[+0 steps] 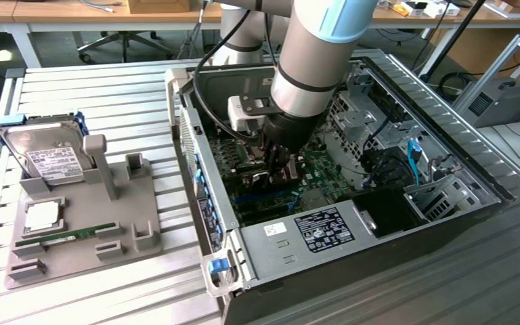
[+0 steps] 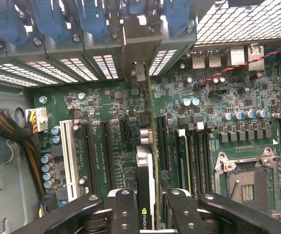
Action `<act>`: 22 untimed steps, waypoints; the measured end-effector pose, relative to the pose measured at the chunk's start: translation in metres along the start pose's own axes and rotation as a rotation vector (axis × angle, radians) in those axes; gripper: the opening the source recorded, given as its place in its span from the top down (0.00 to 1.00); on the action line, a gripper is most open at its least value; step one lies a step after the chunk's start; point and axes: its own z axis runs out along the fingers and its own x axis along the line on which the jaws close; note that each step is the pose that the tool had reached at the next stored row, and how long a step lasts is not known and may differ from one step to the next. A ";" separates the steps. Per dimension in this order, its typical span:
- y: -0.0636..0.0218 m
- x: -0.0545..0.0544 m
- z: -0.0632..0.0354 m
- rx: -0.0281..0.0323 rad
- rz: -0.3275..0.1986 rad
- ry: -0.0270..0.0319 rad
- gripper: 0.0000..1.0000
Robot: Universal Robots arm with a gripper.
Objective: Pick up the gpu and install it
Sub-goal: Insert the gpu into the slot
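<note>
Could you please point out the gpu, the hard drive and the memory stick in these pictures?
gpu [image 2: 145, 175]: wrist view, on its pale edge, the card seen edge-on.
hard drive [image 1: 54, 161]: exterior view, on its white label.
memory stick [image 1: 68, 235]: exterior view, on the middle of its green board.

Gpu [image 2: 145, 185] edge-on between fingers [image 2: 123, 212], over motherboard [image 2: 101, 112] (inside case [image 1: 287, 252]).

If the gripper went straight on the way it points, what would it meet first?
Probably the motherboard; the gpu held edge-on in the gripper would touch it before the fingers. Depth is unclear.
</note>
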 end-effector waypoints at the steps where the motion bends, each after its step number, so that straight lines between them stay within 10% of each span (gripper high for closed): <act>1: 0.0000 0.000 0.0000 0.0000 0.000 0.0000 0.73; 22: 0.0000 0.000 0.0000 0.0000 0.000 0.0000 0.73</act>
